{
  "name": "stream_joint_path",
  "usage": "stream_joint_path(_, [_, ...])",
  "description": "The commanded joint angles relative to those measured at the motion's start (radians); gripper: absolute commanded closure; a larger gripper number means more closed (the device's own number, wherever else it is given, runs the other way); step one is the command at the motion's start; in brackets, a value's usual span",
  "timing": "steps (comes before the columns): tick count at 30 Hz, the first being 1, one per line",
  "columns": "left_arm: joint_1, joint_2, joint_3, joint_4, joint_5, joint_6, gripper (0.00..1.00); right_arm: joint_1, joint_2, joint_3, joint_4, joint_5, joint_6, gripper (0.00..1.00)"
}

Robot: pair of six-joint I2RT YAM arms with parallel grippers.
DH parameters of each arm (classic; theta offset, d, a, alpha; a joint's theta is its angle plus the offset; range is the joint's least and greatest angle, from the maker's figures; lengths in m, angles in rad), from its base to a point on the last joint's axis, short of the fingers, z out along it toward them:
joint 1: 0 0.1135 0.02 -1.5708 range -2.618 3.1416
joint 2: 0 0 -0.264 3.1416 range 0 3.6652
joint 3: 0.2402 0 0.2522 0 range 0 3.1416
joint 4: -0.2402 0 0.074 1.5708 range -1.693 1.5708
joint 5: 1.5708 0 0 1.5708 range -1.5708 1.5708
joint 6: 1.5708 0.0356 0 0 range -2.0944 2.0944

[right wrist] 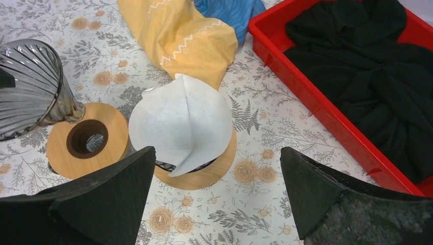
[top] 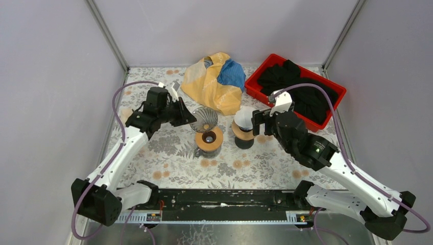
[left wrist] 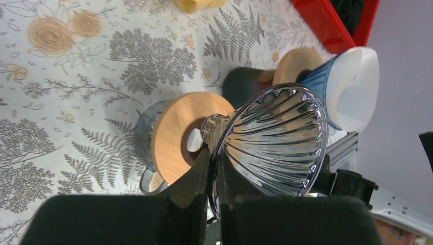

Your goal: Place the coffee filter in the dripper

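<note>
The clear ribbed glass dripper [top: 203, 119] is tipped on its side, its narrow end by a wooden ring [top: 209, 139] that lies on a glass mug. My left gripper [left wrist: 214, 163] is shut on the dripper [left wrist: 275, 140] at its rim. The white coffee filter [right wrist: 178, 120] sits as a cone in a second, blue ribbed holder [left wrist: 316, 81] with a wooden collar [right wrist: 214, 171], just right of the mug. My right gripper [right wrist: 217, 173] hangs open above and just right of the filter [top: 245, 117], touching nothing.
A red bin [top: 255, 84] filled with black cloth [top: 301, 92] stands at the back right. A yellow bag with a blue patch [top: 209, 84] lies at the back, behind the mug. Grey walls close in the flowered tabletop on three sides.
</note>
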Motion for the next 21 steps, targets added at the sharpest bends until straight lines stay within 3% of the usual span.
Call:
stream_joint_path(1, [-0.047, -0.027, 0.017, -0.024, -0.011, 0.010, 0.97, 0.002, 0.020, 0.051, 0.002, -0.055, 0.017, 0.00])
stream_joint_path(13, [-0.142, -0.024, -0.028, -0.029, -0.085, 0.007, 0.97, 0.003, 0.110, 0.113, 0.007, -0.195, 0.021, 0.00])
stream_joint_path(21, [-0.148, -0.005, -0.061, -0.009, -0.121, 0.013, 0.98, 0.003, 0.174, 0.167, 0.004, -0.306, 0.021, 0.03])
